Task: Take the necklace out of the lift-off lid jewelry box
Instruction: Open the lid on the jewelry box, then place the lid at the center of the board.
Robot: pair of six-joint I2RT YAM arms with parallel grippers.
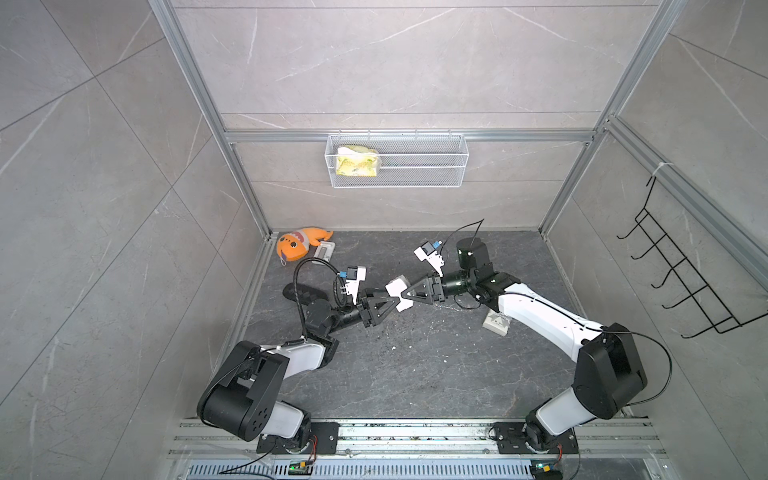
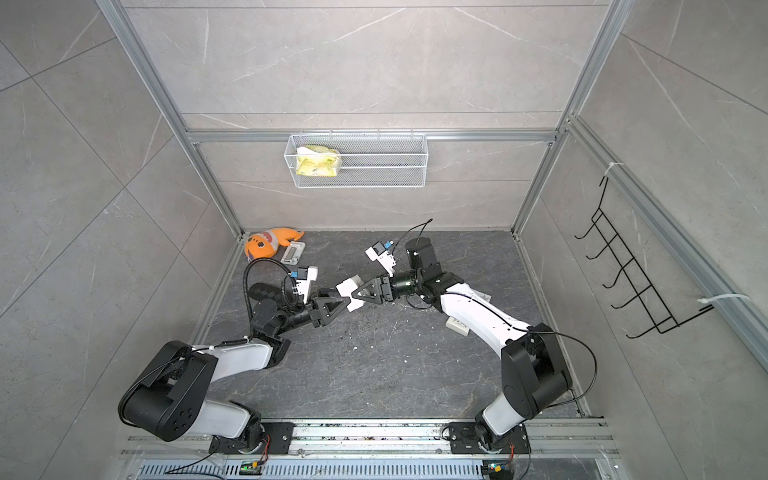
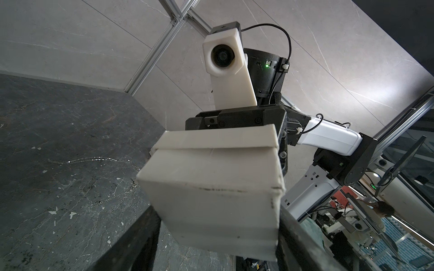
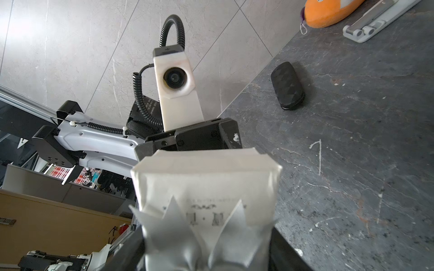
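Observation:
The white jewelry box [image 1: 399, 297] [image 2: 350, 296] hangs above the middle of the dark table, held end to end between both arms. My left gripper [image 1: 396, 301] [image 3: 216, 211] is shut on its plain near end [image 3: 211, 199]. My right gripper [image 1: 404, 295] [image 4: 206, 244] is shut on the end with the printed face and silver peaks [image 4: 206, 206]. A seam [image 3: 216, 146] runs round the box between the two grips. The necklace [image 3: 94, 160], a thin silver chain, lies loose on the table beside and below the box.
An orange plush toy [image 1: 297, 245], a grey holder [image 1: 324, 251] and a black case [image 1: 303, 293] lie at the back left. Another white printed box [image 1: 496, 324] sits under my right forearm. A wire basket [image 1: 419, 174] hangs on the back wall, a black hook rack [image 1: 681, 282] on the right.

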